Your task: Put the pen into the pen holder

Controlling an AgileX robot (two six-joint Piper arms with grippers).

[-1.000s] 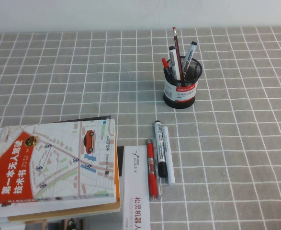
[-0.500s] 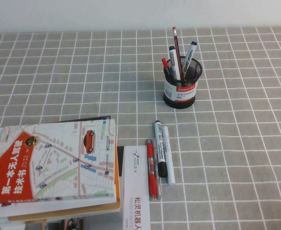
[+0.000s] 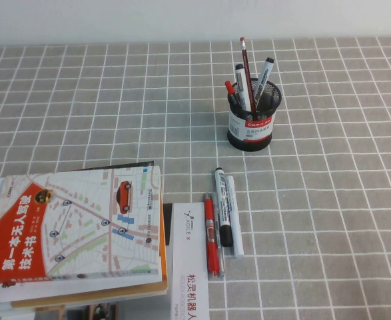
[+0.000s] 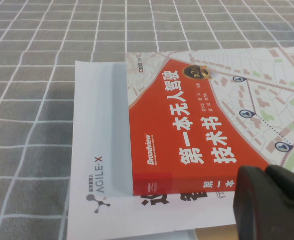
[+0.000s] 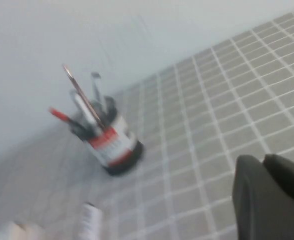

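Observation:
The pale white-grey pen (image 3: 234, 217) lies on the tiled cloth near the front, right of the black-capped white marker (image 3: 222, 207) and the red pen (image 3: 210, 233). The black mesh pen holder (image 3: 251, 117), with several pens and a pencil in it, stands behind them; it also shows blurred in the right wrist view (image 5: 109, 142). Neither gripper shows in the high view. My left gripper (image 4: 264, 172) is shut and empty over the book's corner. My right gripper (image 5: 263, 161) is shut and empty above the cloth, well apart from the holder.
A red-and-white map-covered book (image 3: 75, 227) lies on white papers (image 3: 190, 267) at the front left, also in the left wrist view (image 4: 187, 125). The grey tiled cloth (image 3: 115, 113) covers the table up to a white wall.

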